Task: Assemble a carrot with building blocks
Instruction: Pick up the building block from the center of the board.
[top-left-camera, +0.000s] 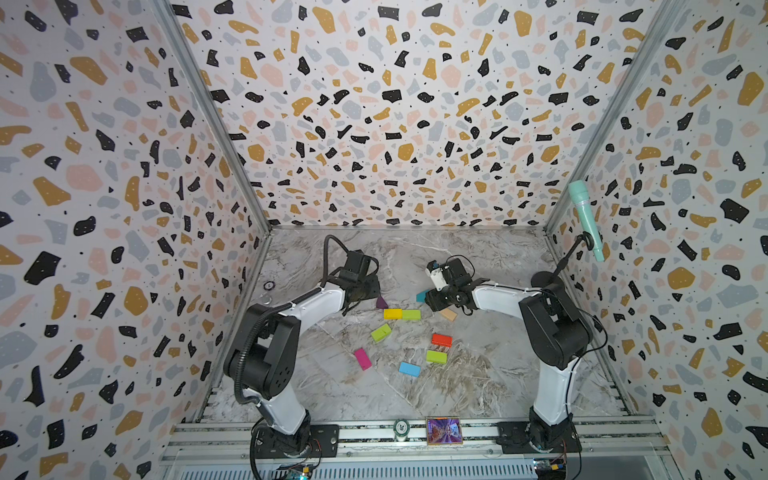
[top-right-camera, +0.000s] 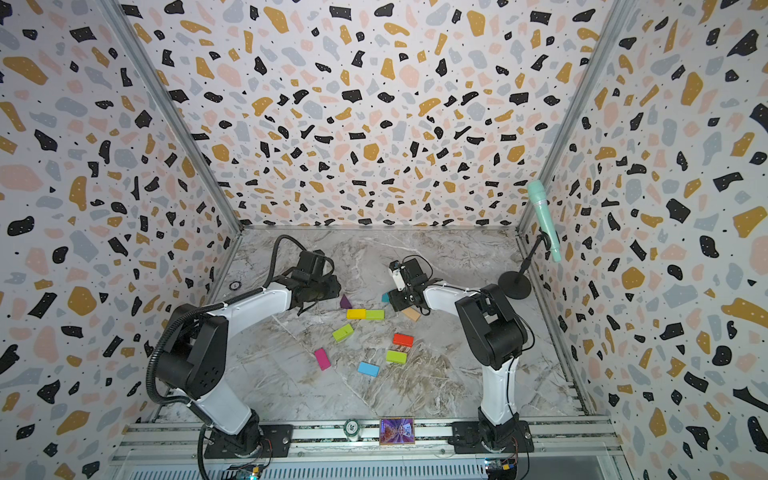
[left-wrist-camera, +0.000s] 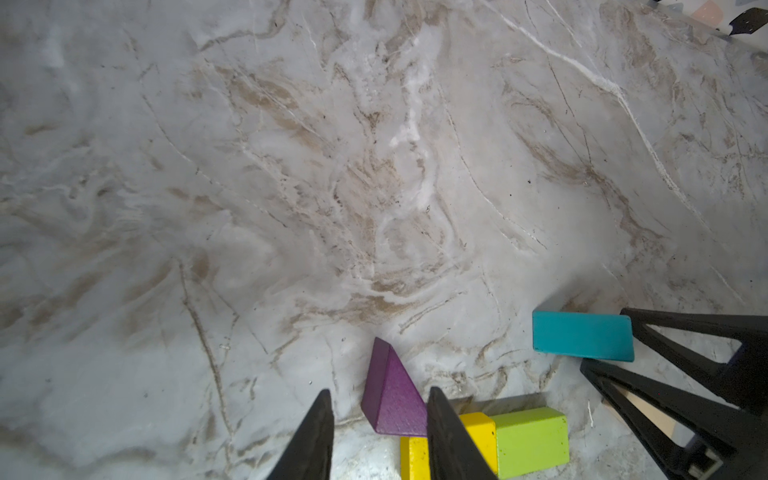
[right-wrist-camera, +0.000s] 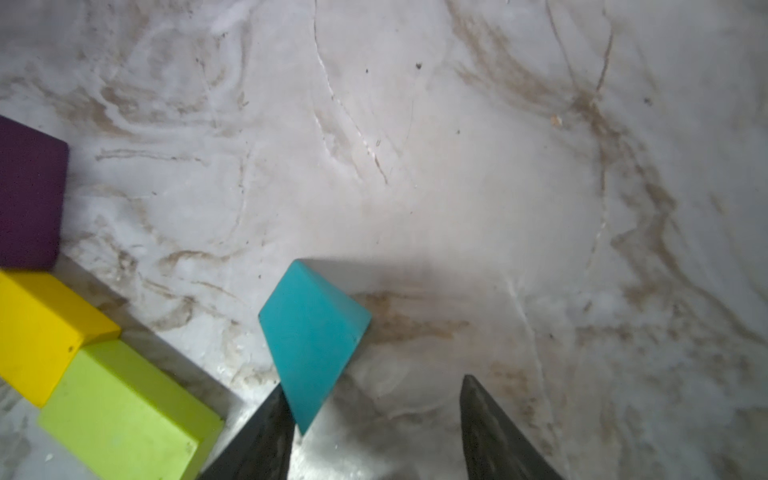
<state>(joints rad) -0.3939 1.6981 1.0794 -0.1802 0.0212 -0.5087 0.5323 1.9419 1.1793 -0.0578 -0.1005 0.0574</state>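
Now left gripper (left-wrist-camera: 379, 392) apart, empty; purple wedge (left-wrist-camera: 392, 395) on table (left-wrist-camera: 374, 166) between jaws; right gripper (right-wrist-camera: 374, 382) wide apart, empty, teal wedge (right-wrist-camera: 311, 332) at one jaw's tip; yellow brick (left-wrist-camera: 482, 436), green brick (left-wrist-camera: 532, 440) touching, beside purple wedge.

Three walls (top-left-camera: 395, 104) papered in a terrazzo print of black, ochre, pink and grey flecks enclosed a grey marble-patterned tabletop (top-left-camera: 478, 374) under even light. Aluminium posts (top-left-camera: 216, 137) marked the corners. A mint-green microphone (top-left-camera: 584, 216) stood on a black stand (top-left-camera: 545, 279) by a side wall, and a metal rail (top-left-camera: 365, 436) ran along the near edge.
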